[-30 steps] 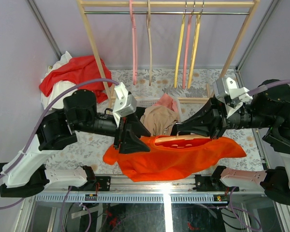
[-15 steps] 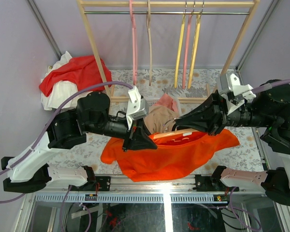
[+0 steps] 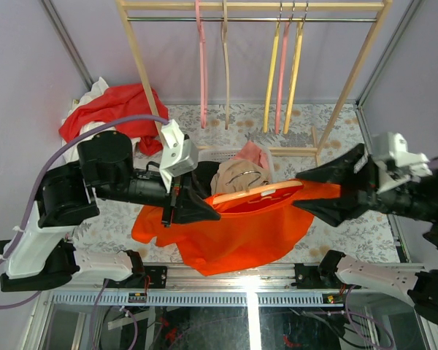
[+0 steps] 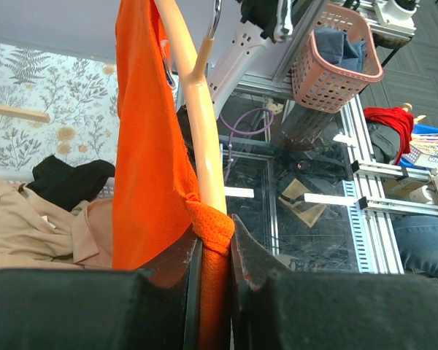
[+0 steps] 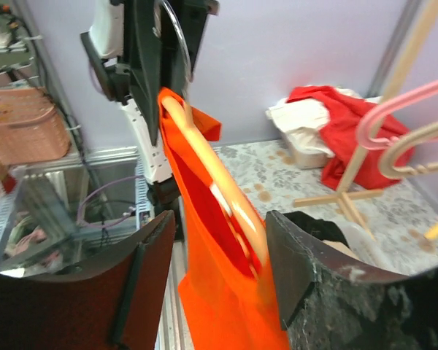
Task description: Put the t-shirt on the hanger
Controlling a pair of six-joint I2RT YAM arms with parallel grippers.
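hanger [image 5: 217,191] blurred in right wrist view, t-shirt [image 5: 212,306] cut off below

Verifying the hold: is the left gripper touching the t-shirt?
Touching. Left wrist view: the left gripper is shut on a fold of t-shirt, no gap.

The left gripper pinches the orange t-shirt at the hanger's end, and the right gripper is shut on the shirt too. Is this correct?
Not quite: the right wrist view shows the right gripper open, its jaws apart around the t-shirt and hanger. The left gripper does pinch.
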